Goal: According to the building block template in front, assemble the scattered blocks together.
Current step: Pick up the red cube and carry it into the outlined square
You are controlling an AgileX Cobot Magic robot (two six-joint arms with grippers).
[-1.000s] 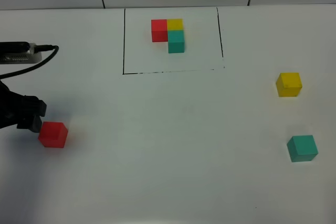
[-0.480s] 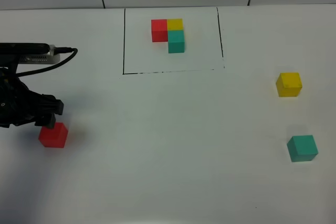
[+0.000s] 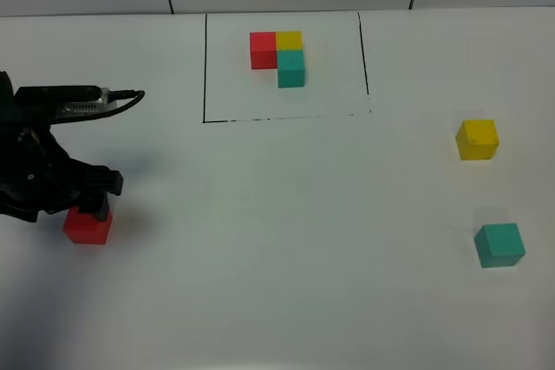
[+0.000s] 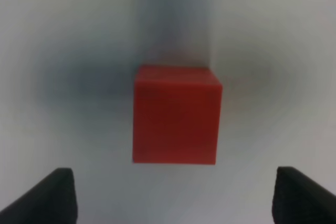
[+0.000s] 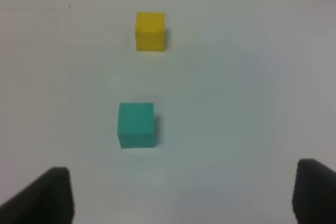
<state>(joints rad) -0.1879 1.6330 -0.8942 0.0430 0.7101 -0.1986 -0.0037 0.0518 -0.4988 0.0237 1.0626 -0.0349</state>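
Lower left, the spread left pincer (image 4: 173, 198) hangs over the red cube (image 3: 87, 230), seemingly light, stiff, matte, best pinched across opposite flat sides; right pincer (image 5: 184, 192) spread too.

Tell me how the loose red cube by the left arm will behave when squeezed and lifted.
The red cube looks rigid, with straight edges, so it probably won't deform. Its flat base rests on the table, so it should slide rather than roll if nudged. The matte sides likely give the open left pincer decent grip.
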